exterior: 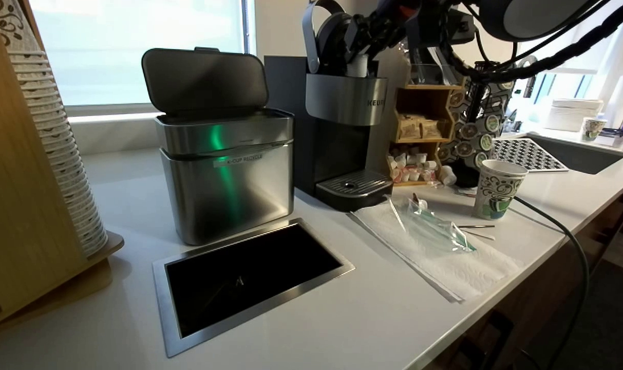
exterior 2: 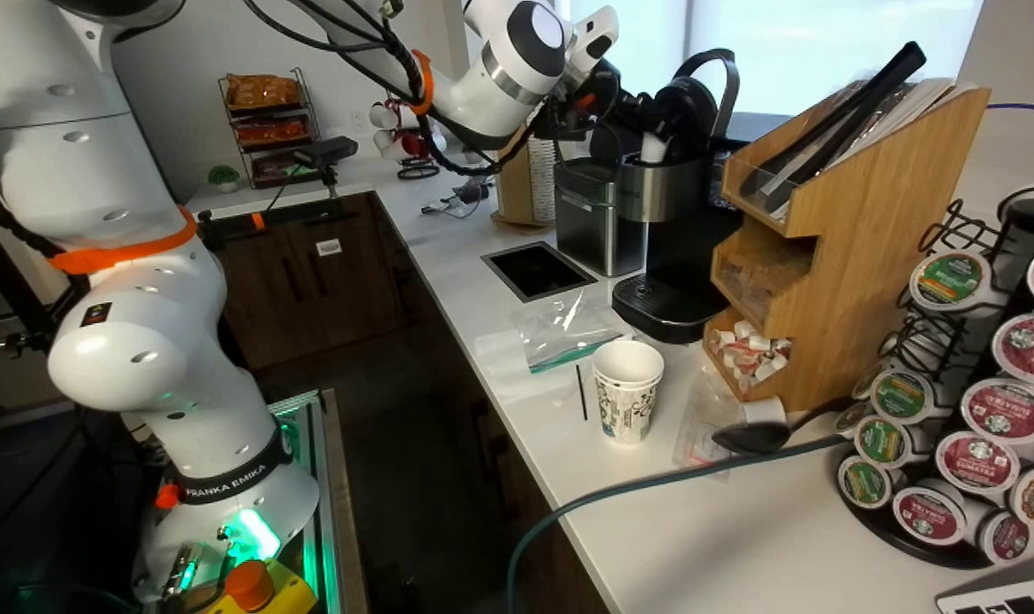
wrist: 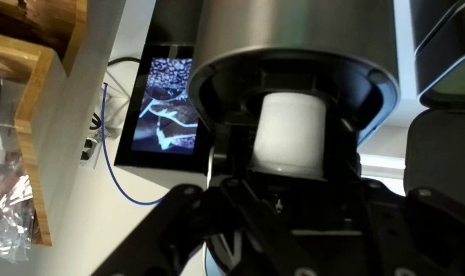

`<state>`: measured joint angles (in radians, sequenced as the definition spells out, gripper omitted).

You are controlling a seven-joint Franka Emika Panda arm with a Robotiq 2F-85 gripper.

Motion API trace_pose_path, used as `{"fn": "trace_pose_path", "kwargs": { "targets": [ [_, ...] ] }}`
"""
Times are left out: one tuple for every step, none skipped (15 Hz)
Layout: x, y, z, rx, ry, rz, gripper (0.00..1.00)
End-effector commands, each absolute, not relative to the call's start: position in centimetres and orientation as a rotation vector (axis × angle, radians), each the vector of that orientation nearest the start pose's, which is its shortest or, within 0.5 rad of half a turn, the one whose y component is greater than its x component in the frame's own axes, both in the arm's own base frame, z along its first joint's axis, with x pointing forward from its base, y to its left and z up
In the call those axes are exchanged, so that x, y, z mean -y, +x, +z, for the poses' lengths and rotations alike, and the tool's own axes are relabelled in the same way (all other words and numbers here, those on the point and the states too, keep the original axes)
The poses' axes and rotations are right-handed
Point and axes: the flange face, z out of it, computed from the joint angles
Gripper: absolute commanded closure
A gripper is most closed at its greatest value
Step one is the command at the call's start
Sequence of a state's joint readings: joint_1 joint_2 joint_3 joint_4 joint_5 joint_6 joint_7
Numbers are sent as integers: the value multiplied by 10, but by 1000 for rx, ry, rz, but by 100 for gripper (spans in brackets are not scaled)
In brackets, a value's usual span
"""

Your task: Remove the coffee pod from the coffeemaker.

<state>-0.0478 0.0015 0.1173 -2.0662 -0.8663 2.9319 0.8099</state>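
wrist view: tapered white pod [wrist: 290,134], metal-fronted coffeemaker [wrist: 297,27].

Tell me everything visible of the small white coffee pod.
The small white coffee pod looks like smooth plastic, a tapered cup with a rim at its wide end. In both exterior views it shows just above the front of the tall black-and-steel coffeemaker, roughly upright, narrow end down. The black robot hand is closed on the rimmed end, holding the pod.
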Motion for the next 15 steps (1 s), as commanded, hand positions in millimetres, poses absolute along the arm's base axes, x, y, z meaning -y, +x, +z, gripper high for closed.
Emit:
{"fn": "trace_pose_path", "kwargs": {
  "targets": [
    [-97,576,533,54,-2854,-1525,72],
    [-100,569,536,64,-2835,-1516,72],
    [-102,564,539,74,-2822,-1516,72],
    [-105,554,543,76,-2802,-1513,72],
    [-106,546,547,76,-2781,-1510,72],
    [-108,533,550,68,-2759,-1503,72],
    [-106,521,555,51,-2748,-1497,72],
    [-107,509,556,41,-2736,-1473,72],
    [-106,493,557,25,-2744,-1435,72],
    [-104,479,561,11,-2750,-1415,72],
    [-97,462,570,-10,-2761,-1414,72],
    [-90,449,577,-45,-2789,-1425,72],
    [-80,436,585,-85,-2831,-1444,72],
    [-70,423,591,-140,-2871,-1451,72],
    [-56,413,596,-220,-2914,-1457,72]
  ]
}}
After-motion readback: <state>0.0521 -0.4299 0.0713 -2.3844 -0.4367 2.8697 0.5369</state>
